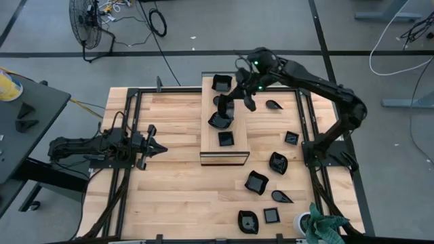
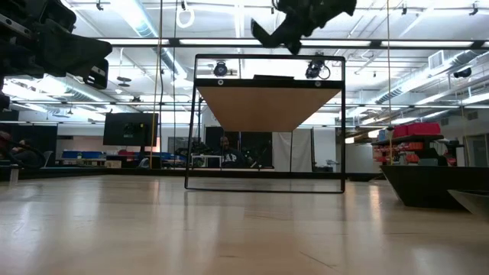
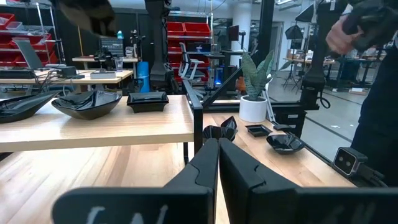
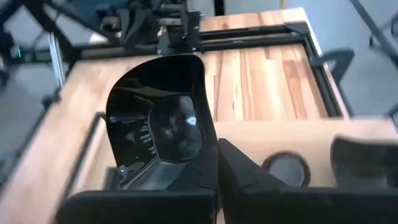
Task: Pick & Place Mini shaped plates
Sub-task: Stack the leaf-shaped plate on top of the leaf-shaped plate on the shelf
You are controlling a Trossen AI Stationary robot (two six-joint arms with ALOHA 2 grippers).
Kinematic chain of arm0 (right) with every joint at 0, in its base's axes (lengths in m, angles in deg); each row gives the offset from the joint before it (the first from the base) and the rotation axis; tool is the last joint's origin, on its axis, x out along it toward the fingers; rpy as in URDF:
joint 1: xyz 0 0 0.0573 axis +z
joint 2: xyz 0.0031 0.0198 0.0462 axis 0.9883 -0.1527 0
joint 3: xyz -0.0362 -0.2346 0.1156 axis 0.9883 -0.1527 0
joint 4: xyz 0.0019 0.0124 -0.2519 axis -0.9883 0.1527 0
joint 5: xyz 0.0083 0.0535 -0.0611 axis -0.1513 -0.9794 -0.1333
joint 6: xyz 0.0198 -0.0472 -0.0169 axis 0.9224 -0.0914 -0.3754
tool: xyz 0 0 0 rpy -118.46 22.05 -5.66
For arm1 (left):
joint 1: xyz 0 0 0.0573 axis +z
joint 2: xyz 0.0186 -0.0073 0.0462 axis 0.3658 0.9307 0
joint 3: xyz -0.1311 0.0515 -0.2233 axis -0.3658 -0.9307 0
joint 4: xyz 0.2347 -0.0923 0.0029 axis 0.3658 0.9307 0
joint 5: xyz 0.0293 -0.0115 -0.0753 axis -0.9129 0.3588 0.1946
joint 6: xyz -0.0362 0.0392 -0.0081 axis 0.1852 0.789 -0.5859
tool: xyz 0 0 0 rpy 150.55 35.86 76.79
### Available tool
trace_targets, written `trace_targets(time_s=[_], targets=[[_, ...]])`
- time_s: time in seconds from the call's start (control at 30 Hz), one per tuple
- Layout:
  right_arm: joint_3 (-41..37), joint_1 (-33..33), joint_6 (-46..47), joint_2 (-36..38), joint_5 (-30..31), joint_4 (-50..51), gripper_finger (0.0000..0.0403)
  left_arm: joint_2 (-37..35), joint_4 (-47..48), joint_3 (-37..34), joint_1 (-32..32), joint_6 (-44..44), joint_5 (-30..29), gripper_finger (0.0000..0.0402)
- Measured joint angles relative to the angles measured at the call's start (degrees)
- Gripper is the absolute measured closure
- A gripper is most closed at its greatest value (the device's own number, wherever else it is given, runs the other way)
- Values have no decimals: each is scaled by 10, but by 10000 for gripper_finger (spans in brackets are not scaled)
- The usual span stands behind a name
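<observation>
Pale wood planks form the table, framed by black rails, with a raised wooden board at its middle and a grey workshop floor around. Above that board the right gripper pinches a glossy black plate by its rim, other mini plates lying scattered on the table's right half. Resting at the table's left edge, the left gripper has its fingers together, holding nothing.

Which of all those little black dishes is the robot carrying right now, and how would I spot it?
Find the raised wooden board in the middle of the table. Above its far half hangs the right gripper, shut on a glossy black plate. Unlike the other plates, which lie flat on the board or table, this one is held up on edge between the fingers.
</observation>
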Motion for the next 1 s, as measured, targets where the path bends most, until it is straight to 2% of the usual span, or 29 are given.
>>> trace_targets(time_s=[0.13,0.3,0.43,0.53,1.0], targets=[[2,11,-112,-20,0,1,403,0,0,0,0,0,0,383],[2,19,-205,-38,2,2,403,0,0,0,0,0,0,383],[2,27,-281,-42,32,2,403,0,0,0,0,0,0,383],[3,31,-300,-43,50,-1,403,0,0,0,0,0,0,383],[3,39,-315,-61,50,27,403,0,0,0,0,0,0,383]])
